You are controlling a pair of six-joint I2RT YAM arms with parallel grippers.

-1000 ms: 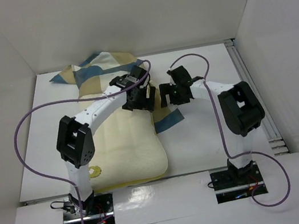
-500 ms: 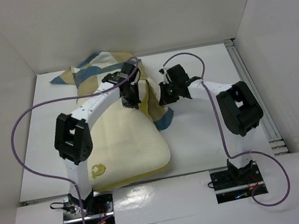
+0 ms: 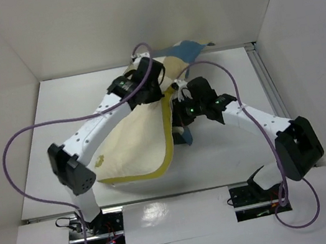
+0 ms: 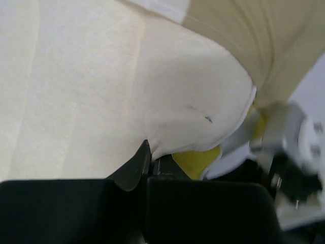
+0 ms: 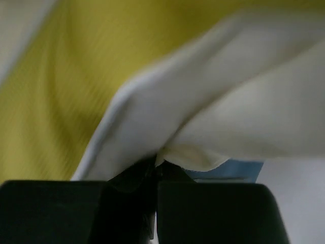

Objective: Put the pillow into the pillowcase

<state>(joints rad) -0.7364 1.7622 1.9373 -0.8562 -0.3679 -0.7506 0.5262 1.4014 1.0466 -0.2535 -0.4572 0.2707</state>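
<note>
Whereas both stood spread a second ago, left end effector (image 4: 147, 152) and right end effector (image 5: 156, 162) now pinch cream fabric, the left one at the pillow's own edge, raising the pillow (image 3: 132, 143) at its far end off the table (image 3: 54, 116), so insertion is probably starting.

Most of the pillowcase (image 3: 189, 46) is hidden behind the pillow (image 3: 133, 149).

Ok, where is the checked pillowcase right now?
Top view: the blue, tan and cream checked fabric pillowcase is bunched at the table's far centre, by the back wall, just beyond the soft cream pillow with yellow piping.
</note>
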